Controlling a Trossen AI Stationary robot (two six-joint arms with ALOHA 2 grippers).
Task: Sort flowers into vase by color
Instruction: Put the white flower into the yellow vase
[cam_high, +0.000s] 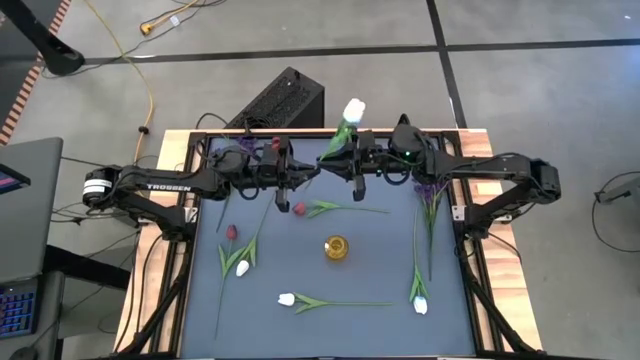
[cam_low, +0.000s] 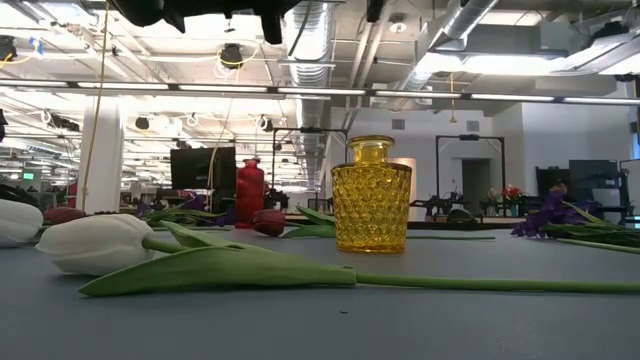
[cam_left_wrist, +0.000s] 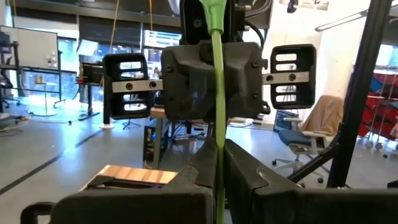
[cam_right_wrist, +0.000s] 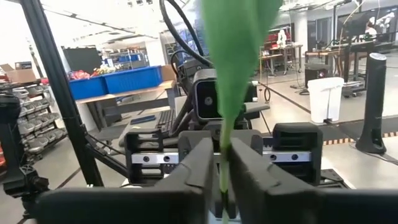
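Note:
A white tulip (cam_high: 352, 109) on a green stem (cam_high: 334, 148) stands upright, high above the far middle of the table, head up. My left gripper (cam_high: 306, 175) and my right gripper (cam_high: 340, 163) face each other there, and both are shut on its stem. On the blue mat lie two dark red tulips (cam_high: 299, 208) (cam_high: 231, 232), three white tulips (cam_high: 243, 268) (cam_high: 287, 298) (cam_high: 420, 305) and purple sprigs (cam_high: 430, 190). A yellow glass vase (cam_high: 337, 248) stands mid-table. My left gripper pinches the tulip's stem (cam_left_wrist: 219, 177) between its two fingers. They come level from the table's left and lie across the stem. The stem stands upright, clear of the table. My right gripper pinches the same stem (cam_right_wrist: 222, 180) between its two fingers, just below a broad leaf (cam_right_wrist: 233, 56). They come level from the table's right and lie across the stem. The tulip is lifted clear.
A red vase (cam_low: 250, 190) stands toward the far side, behind the yellow vase (cam_low: 371, 195). A white tulip (cam_low: 95, 243) with a long leaf lies close in the low view. Black frame rails (cam_high: 470, 270) run along the mat's sides.

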